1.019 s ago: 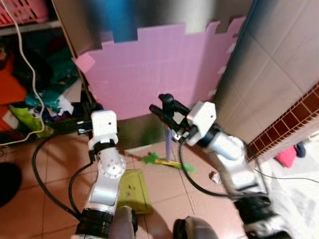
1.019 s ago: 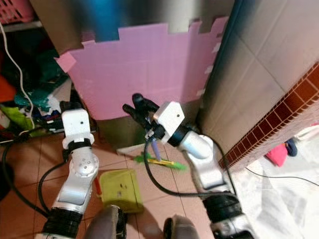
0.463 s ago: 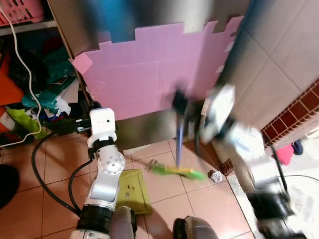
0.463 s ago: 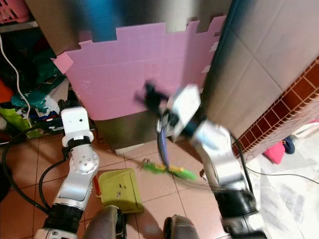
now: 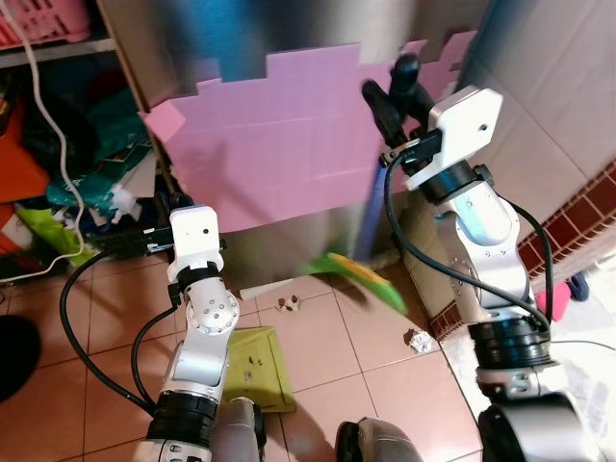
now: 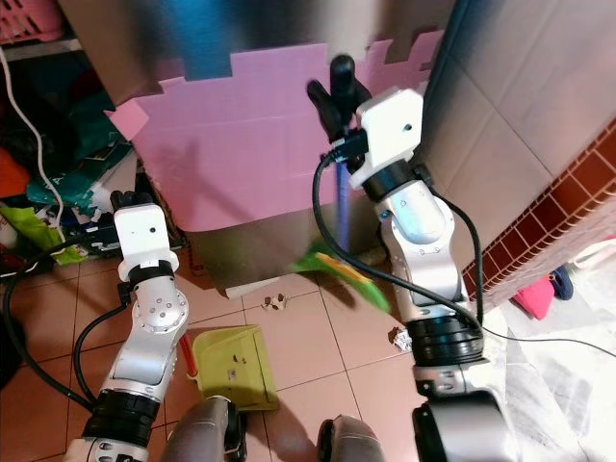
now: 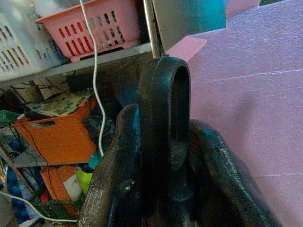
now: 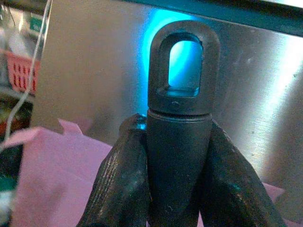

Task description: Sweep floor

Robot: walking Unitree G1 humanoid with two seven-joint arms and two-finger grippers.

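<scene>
Green broom head (image 5: 363, 281) with a yellow streak, on a purple stick (image 6: 341, 207). Lime-green dustpan (image 6: 232, 367) on terracotta tiles (image 5: 318, 356). Pink foam mat (image 5: 279, 144) against shiny steel (image 8: 85, 66). Pink basket (image 7: 92, 29), orange crate (image 7: 61, 137), white cable (image 5: 53, 106), black grippers.

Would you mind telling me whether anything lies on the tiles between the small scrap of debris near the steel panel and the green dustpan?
Nothing visible does. The debris lies on bare tile just beyond the dustpan, with open floor between them. The broom head, held by the right end effector, is lifted and blurred to the debris's right.
</scene>
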